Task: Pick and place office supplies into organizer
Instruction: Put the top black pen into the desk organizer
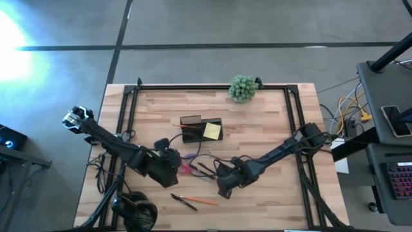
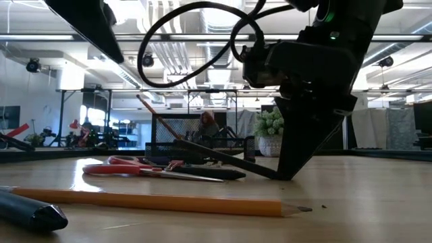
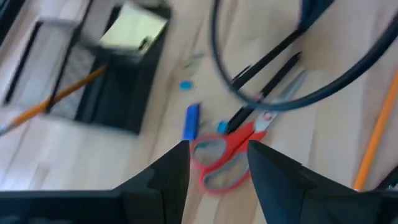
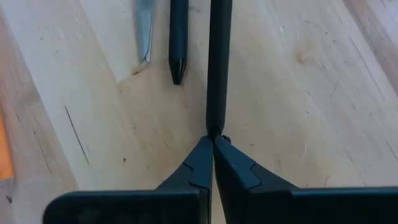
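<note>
Right pincer (image 4: 212,144) clamped on black pen (image 4: 217,68) tip only; could slip or pivot when lifted.

Left pincer (image 3: 217,165) partly wide above scissors (image 3: 233,146).

Red-handled scissors (image 3: 231,152) flat mid-table by black pens (image 3: 264,74) — yellow pad (image 1: 212,131) in organizer (image 1: 201,129).

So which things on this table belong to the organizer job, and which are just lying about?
Job:
- organizer, holding the sticky-note pad and an orange pencil
- red-handled scissors
- black pen, pinched by the right gripper
- second black pen
- orange pencil and pen near the front edge
- small blue item

Lying about:
- green plant
- headphones
</note>
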Controlling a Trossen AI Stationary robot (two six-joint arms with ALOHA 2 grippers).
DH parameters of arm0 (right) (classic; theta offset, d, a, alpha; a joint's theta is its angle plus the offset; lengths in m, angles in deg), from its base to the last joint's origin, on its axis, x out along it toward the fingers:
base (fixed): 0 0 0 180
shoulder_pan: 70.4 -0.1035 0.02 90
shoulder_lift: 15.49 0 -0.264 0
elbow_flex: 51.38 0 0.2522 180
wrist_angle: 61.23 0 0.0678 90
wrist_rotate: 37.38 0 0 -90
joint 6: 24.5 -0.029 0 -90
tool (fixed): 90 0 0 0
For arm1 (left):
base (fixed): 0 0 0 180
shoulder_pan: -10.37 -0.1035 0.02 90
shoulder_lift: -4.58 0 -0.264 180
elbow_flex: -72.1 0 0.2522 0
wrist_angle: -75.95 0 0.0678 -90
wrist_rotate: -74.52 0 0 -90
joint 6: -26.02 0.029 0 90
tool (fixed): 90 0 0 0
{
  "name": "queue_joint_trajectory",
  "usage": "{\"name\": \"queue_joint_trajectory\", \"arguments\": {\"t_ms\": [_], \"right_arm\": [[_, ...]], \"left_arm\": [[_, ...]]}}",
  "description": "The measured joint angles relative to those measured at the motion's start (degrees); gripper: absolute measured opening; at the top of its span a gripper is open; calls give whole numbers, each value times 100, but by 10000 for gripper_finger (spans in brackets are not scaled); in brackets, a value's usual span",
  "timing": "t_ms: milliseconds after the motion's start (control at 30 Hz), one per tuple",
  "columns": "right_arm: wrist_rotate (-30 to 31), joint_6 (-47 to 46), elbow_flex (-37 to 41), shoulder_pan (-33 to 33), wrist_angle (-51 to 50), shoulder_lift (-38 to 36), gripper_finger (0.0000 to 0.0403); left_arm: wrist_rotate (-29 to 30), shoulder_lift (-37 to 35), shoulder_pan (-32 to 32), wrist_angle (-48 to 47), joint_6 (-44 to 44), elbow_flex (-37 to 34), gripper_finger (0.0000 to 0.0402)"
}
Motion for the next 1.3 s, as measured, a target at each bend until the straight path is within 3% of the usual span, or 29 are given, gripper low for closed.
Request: {"name": "queue_joint_trajectory", "arguments": {"t_ms": [133, 267, 467, 567, 800, 1033, 1300], "right_arm": [[-2, 11, 15, 13, -2, 9, 8], [-2, -28, 26, 13, 1, 10, 9], [-2, 54, 33, 13, 81, 9, 8], [-4, 140, 37, 15, 99, 9, 8], [-4, 265, 39, 17, 126, 9, 8], [-6, 269, 42, 17, 140, 9, 8], [-41, 269, 44, 19, 162, 9, 8]], "left_arm": [[-21, -1, -100, 1181, 681, -703, 147], [-126, -157, -187, 2281, 703, -1632, 147], [-557, -592, -284, 5720, 956, -3281, 147], [-549, -629, -384, 6695, 1588, -3770, 147], [-1335, -337, -1010, 6806, 1937, -3972, 147], [-2012, 352, -1489, 7713, 2530, -3882, 147], [-2294, 1160, -1567, 8376, 2779, -3654, 147]]}}
